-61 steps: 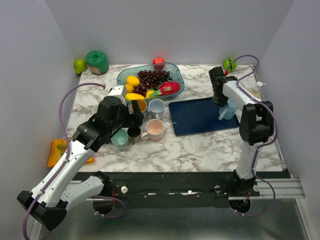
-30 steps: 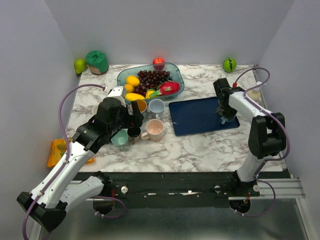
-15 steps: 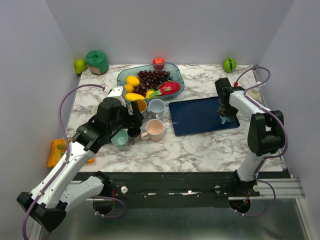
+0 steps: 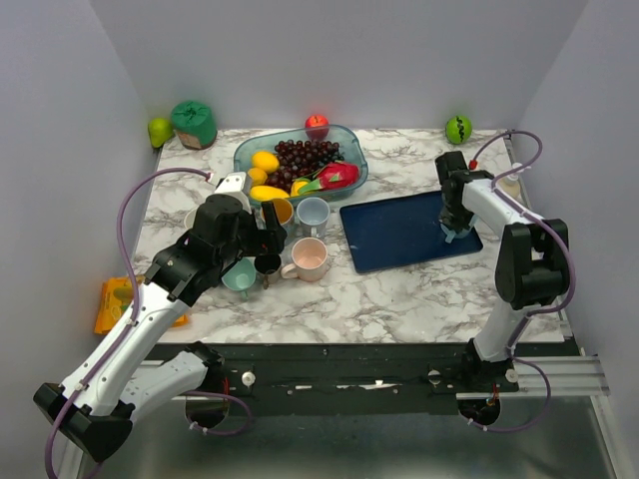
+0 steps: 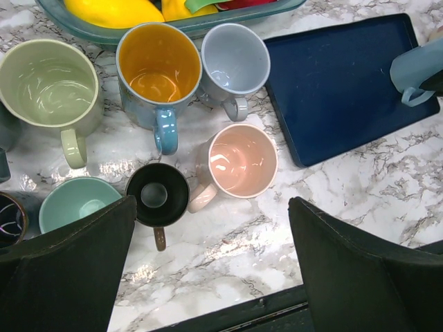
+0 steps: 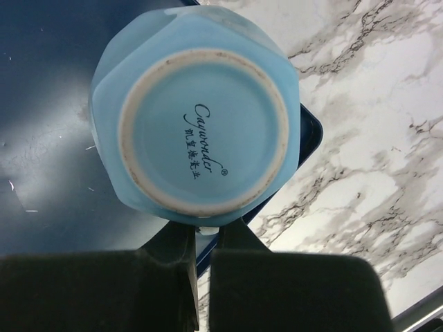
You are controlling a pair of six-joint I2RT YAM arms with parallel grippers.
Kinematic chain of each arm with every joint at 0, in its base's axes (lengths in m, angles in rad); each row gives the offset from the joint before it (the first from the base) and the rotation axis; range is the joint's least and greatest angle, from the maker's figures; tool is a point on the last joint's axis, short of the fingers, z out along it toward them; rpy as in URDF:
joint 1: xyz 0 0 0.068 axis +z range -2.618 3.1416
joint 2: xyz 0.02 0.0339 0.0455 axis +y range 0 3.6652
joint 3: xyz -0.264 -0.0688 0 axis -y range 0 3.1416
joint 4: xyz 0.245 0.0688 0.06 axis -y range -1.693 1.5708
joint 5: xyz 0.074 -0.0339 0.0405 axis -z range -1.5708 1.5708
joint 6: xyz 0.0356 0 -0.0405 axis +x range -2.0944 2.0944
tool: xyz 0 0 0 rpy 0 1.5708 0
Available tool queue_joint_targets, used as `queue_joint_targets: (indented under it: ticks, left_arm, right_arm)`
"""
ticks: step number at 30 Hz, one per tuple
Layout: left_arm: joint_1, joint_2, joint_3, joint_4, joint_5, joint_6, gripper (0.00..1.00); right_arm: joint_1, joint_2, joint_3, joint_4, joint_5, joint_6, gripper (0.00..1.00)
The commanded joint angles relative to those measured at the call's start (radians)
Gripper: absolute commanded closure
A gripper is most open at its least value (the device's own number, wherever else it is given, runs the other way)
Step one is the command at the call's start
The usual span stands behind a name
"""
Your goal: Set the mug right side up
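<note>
Since 2 s ago your right arm has drawn its wrist in toward the right edge of the navy tray point(image 4: 399, 235), and the tray itself seems to have slid very slightly rightward in the last half second; your left arm has not shifted. The right gripper point(image 6: 204, 238) has its fingers pressed almost together on the light blue mug point(image 6: 201, 117), apparently at the handle, though the mug body hides most of that grip. The mug is still inverted: in the right wrist view its unglazed foot ring and printed base face the camera, and it sits over the tray's right corner with bare marble showing beyond it. Whether its rim touches the tray you cannot tell from these views. The left gripper point(image 5: 211, 204) is spread wide and hovers over a cluster of upright cups left of the tray, among them a pink mug point(image 5: 242, 160) nearest the tray, a grey-blue mug point(image 5: 235, 59), an orange-lined mug point(image 5: 154, 66), a pale green mug point(image 5: 48, 81), a small black cup point(image 5: 157, 195) and a teal cup point(image 5: 79, 207).
</note>
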Motion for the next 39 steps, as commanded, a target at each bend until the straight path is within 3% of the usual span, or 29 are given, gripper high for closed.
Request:
queue_joint_targets:
  ticks: [1, 11, 16, 24, 27, 32, 39]
  left_arm:
    - [0.003, -0.013, 0.000, 0.004, -0.003, -0.006, 0.01]
    - [0.003, -0.023, 0.008, 0.026, 0.041, -0.016, 0.01]
    - [0.004, -0.020, 0.006, 0.062, 0.119, -0.026, 0.01]
    - [0.003, -0.002, -0.006, 0.293, 0.368, -0.129, 0.01]
    - [0.003, 0.021, -0.044, 0.488, 0.484, -0.233, 0.01]
    - [0.001, 0.107, -0.065, 0.776, 0.607, -0.335, 0.01]
    - [-0.007, 0.184, 0.006, 0.849, 0.639, -0.355, 0.01]
  right_arm:
    - [-0.019, -0.023, -0.013, 0.055, -0.065, -0.030, 0.99]
    - [-0.018, -0.253, -0.045, 0.181, -0.384, -0.074, 0.99]
    - [-0.018, -0.346, -0.071, 0.257, -0.641, -0.042, 1.00]
    - [-0.004, -0.556, -0.260, 0.660, -1.061, 0.162, 0.99]
    - [0.045, -0.634, -0.303, 0.816, -1.099, 0.257, 0.99]
    - [0.185, -0.698, -0.298, 0.912, -1.068, 0.350, 0.99]
    - [0.309, -0.714, -0.308, 1.083, -1.050, 0.452, 0.99]
